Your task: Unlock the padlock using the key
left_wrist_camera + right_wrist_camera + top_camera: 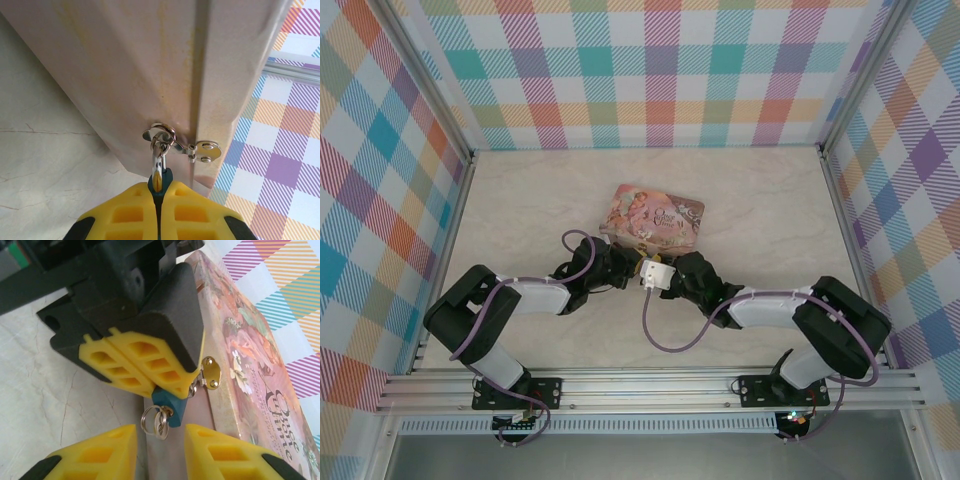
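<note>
padlock (pixel 167 407) sits at the near edge of the pink tin (pixel 260 385), beside its hasp (pixel 211 372). your left gripper (pixel 159 389) has its pads pressed together on the blue body. only the lower end of the body pokes out past the fingertips. that grip looks meant to steady the lock and keep its free end facing the other arm. two small bright steel rings (pixel 154 420) dangle from that end. i can't tell whether the key hangs on them or already sits in the lock, as it's too small to pick out.

your right gripper (pixel 160 434) is partly open and closing, one pad on each side of the rings and touching neither. i'd judge it's lined up to close on whatever turns the lock.

the lock body is a smooth, squared little block. the hasp is a polished oval plate with two round marks. the pads are yellow, rubbery-looking wedges with moulded pockets, set on black housings. the tin's lid is a glossy print of flowers and script, and its side is plain pale pink. the table (pixel 45 390) is pale marbled laminate with fine veins.
</note>
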You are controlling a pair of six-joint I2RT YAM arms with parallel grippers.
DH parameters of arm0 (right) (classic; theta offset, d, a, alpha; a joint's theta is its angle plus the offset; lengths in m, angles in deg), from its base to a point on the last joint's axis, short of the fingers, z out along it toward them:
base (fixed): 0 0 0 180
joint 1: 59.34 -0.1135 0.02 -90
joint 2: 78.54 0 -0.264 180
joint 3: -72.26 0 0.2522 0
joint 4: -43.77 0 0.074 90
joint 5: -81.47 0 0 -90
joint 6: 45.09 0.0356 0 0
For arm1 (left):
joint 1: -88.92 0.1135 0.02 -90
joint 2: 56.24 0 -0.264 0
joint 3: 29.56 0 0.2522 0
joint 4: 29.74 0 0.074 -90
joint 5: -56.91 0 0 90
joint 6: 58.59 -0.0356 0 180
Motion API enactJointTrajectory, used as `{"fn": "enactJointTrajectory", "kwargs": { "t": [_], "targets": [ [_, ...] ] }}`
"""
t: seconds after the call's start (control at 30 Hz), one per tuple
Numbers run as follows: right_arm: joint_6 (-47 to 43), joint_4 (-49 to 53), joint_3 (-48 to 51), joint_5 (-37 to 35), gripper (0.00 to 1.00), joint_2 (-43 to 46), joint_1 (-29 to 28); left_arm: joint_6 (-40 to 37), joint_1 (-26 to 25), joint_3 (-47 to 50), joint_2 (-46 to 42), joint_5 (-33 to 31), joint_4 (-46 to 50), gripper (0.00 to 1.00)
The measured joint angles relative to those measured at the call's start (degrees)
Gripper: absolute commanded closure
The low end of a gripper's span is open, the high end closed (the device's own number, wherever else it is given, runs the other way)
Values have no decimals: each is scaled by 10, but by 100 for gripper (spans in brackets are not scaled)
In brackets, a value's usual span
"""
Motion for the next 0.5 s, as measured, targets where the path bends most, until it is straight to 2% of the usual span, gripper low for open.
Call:
{"fn": "enactJointTrajectory", "kwargs": {
  "t": [0.5],
  "targets": [
    [5, -6, -13, -11, 83, -30, 0, 0, 0, 0, 0, 0, 0, 100]
  ]
}}
